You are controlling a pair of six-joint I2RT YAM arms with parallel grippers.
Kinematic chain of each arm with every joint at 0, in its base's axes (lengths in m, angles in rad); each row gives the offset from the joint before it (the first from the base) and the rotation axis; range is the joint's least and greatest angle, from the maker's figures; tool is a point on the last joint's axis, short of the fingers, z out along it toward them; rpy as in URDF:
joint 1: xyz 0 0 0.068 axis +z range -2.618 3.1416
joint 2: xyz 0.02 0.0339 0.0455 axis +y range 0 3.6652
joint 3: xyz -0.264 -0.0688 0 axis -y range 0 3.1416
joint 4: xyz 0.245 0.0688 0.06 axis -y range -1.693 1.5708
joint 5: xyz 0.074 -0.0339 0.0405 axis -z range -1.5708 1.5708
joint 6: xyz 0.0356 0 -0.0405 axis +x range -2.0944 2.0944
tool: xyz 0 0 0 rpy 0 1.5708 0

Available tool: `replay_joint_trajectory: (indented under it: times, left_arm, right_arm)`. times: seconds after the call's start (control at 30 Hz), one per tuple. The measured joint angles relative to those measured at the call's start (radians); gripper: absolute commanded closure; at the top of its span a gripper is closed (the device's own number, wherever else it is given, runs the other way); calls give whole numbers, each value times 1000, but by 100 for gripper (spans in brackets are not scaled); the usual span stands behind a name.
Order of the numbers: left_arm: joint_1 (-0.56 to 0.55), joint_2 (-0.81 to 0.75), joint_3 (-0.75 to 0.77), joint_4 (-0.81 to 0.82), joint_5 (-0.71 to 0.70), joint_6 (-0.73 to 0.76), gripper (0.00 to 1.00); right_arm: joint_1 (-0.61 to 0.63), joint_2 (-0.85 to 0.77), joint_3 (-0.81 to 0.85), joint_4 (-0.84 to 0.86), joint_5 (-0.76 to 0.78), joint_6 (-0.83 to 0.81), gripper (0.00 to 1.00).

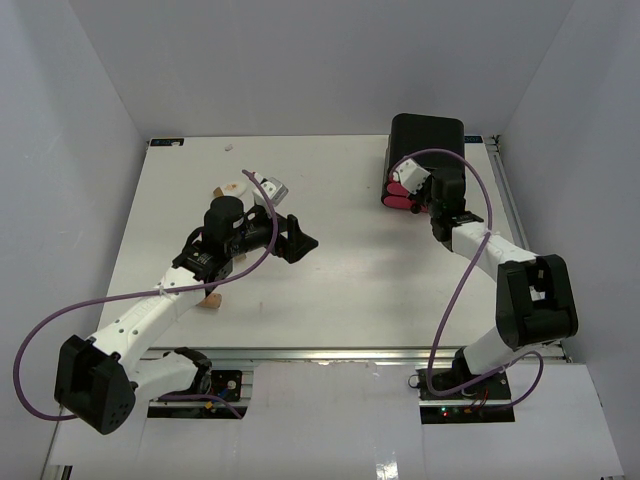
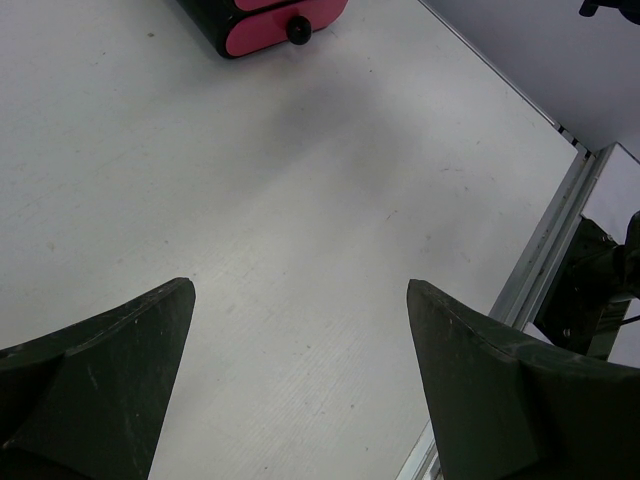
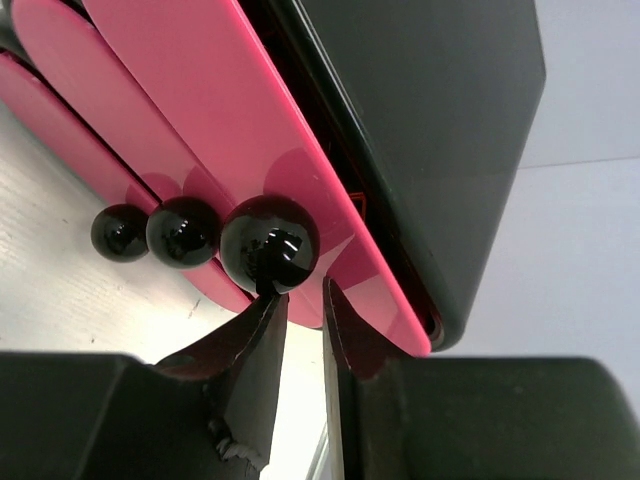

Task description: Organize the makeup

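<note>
In the top view a beige-white oval piece point(image 1: 234, 187) and a small greyish item point(image 1: 273, 189) lie at the far left of the table, behind my left arm. A tan cork-like cylinder point(image 1: 210, 300) lies beside the left forearm. The other makeup items are hidden or too small to tell. My left gripper point(image 1: 297, 240) is open and empty over bare table; its wrist view shows the gripper point(image 2: 300, 290) with nothing between the fingers. My right gripper point(image 1: 418, 200) is at the pink drawers point(image 1: 398, 194); in its wrist view the gripper point(image 3: 305, 292) is almost shut, tips just under the top drawer's black knob point(image 3: 268, 243), holding nothing.
The black box point(image 1: 428, 140) with pink drawers stands at the back right; it also shows in the left wrist view point(image 2: 275, 25). Three black knobs line up on the drawers. A metal rail point(image 1: 515, 215) runs along the table's right edge. Purple cables loop over both arms.
</note>
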Motion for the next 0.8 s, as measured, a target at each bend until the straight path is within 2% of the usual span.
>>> replay_joint_trajectory:
  times: [0.57,0.8]
  left_arm:
    - [6,11,0,0,0,4,2]
    - [8,11,0,0,1,4,2]
  right_arm:
    - [-100,36,46,8,-49,172,70]
    - [-130,-23,32,-52,-158,264,67]
